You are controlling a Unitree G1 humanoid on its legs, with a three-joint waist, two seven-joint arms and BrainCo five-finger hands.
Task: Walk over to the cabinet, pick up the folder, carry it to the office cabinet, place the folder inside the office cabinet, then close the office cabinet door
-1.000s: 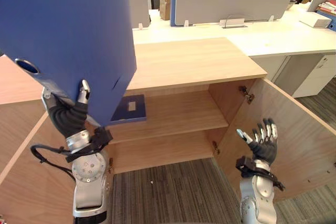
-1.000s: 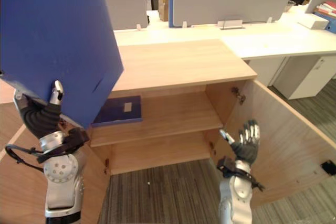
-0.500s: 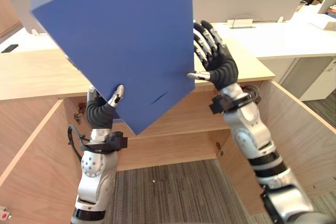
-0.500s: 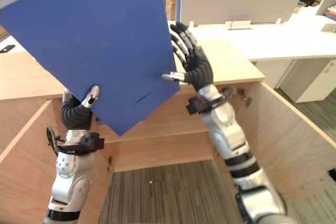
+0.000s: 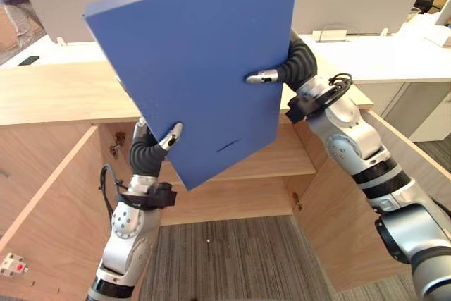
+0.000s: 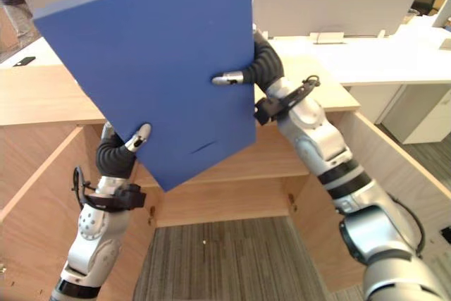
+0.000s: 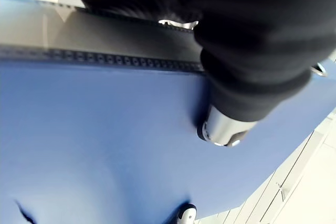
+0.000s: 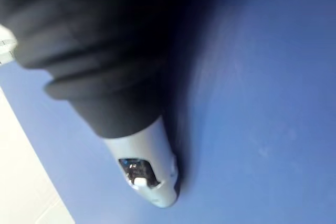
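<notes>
Left hand, forearm upright, pinches the lower left edge of the blue folder, thumb on its front. Right hand, still open, is around the right edge, thumb across the face. Folder is held in the air before the open office cabinet, broad face toward the head camera, tilted, one corner pointing down; long axis unclear.

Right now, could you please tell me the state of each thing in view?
folder: held up tilted, in the left hand.
left hand: shut on folder's lower edge.
right hand: open around folder's side edge.
left cabinet door: open.
right cabinet door: open.
</notes>
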